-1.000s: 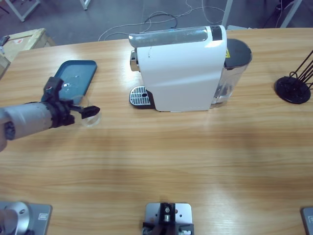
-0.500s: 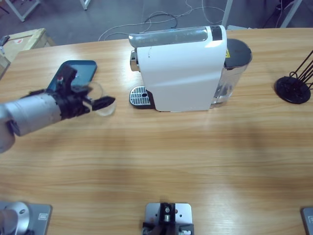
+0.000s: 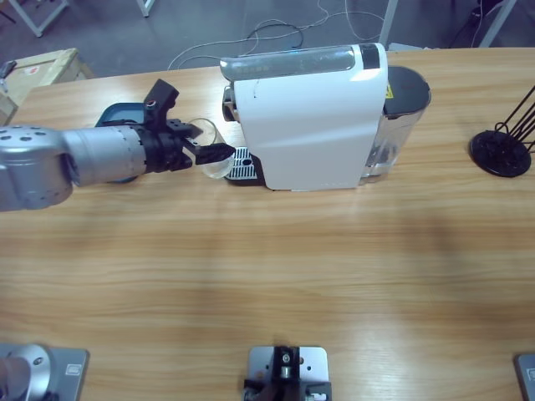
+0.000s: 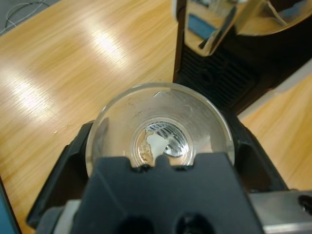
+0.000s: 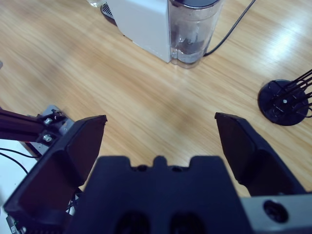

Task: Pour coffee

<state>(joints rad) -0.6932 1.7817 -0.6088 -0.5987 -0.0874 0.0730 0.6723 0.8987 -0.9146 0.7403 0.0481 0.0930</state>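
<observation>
While gripped (rim up), cup (image 4: 159, 131) fills left gripper (image 4: 158, 146).

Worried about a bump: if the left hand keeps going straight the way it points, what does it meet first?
Probably the coffee machine: the left hand, shut on the glass cup, points at its drip tray end.

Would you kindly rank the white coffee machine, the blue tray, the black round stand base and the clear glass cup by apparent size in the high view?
1. White coffee machine.
2. Blue tray, unsure, since the arm hides much of it.
3. Black round stand base.
4. Clear glass cup, held in the left gripper.
</observation>
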